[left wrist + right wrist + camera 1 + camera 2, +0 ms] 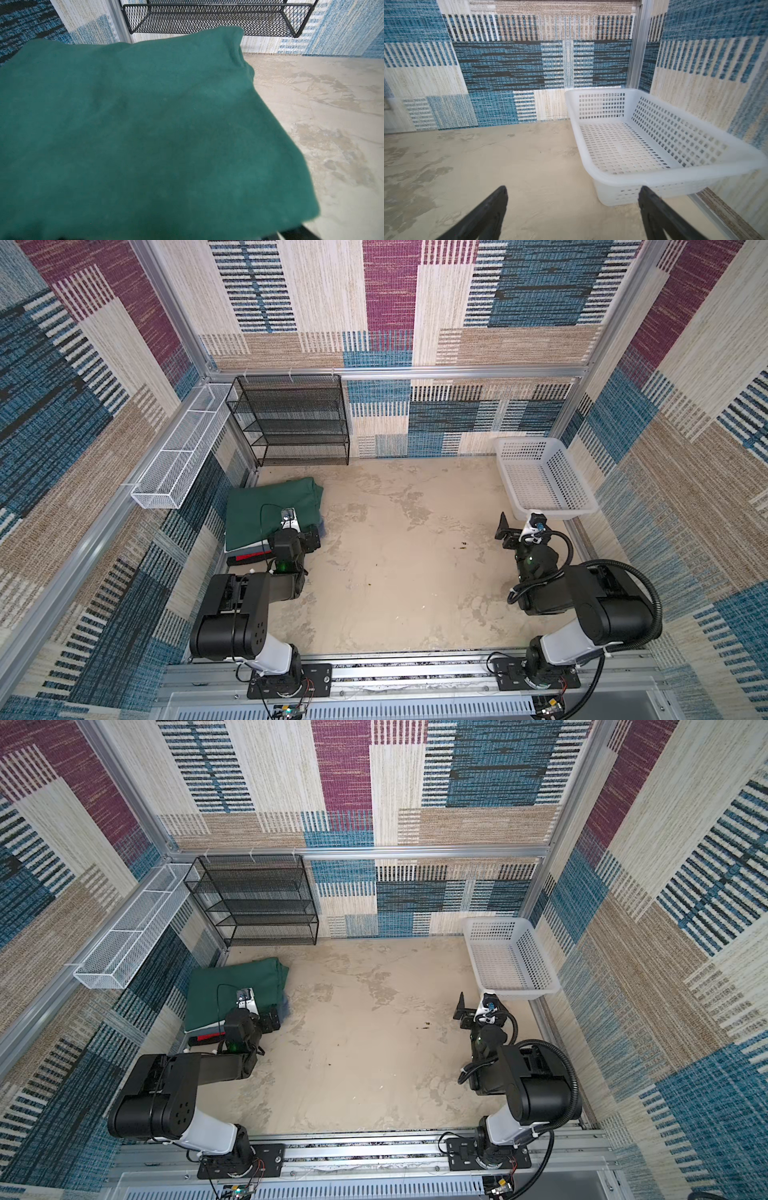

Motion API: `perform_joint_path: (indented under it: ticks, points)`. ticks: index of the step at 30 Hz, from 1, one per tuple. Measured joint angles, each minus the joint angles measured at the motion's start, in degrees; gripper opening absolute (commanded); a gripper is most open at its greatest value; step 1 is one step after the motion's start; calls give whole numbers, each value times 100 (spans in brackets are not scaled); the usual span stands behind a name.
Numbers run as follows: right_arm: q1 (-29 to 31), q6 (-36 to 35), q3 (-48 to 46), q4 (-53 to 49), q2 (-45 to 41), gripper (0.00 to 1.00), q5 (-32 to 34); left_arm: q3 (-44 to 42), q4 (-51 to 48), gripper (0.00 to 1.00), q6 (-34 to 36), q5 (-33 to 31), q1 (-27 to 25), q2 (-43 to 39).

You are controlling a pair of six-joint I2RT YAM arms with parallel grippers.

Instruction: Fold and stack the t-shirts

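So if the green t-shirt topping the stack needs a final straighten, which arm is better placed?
Left. The left gripper, open, sits at the near edge of the green t-shirt on the stack. The right gripper, also open, is across the table beside the white basket.

4 tees [257, 506], 1 basket [540, 477], 2 racks [291, 418], 2 arms [232, 614].

White basket [664, 177] on tabletop [529, 162], jaws apart
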Motion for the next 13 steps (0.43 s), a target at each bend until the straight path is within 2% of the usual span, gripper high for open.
perform_joint_path:
  ticks: [5,13]
  points:
    - [-24,76,7,-140,2,98,-348,0,-7,100,11,2,0,2]
    - [-33,107,4,-186,2,98,-452,2,4,100,50,238,-9,48]
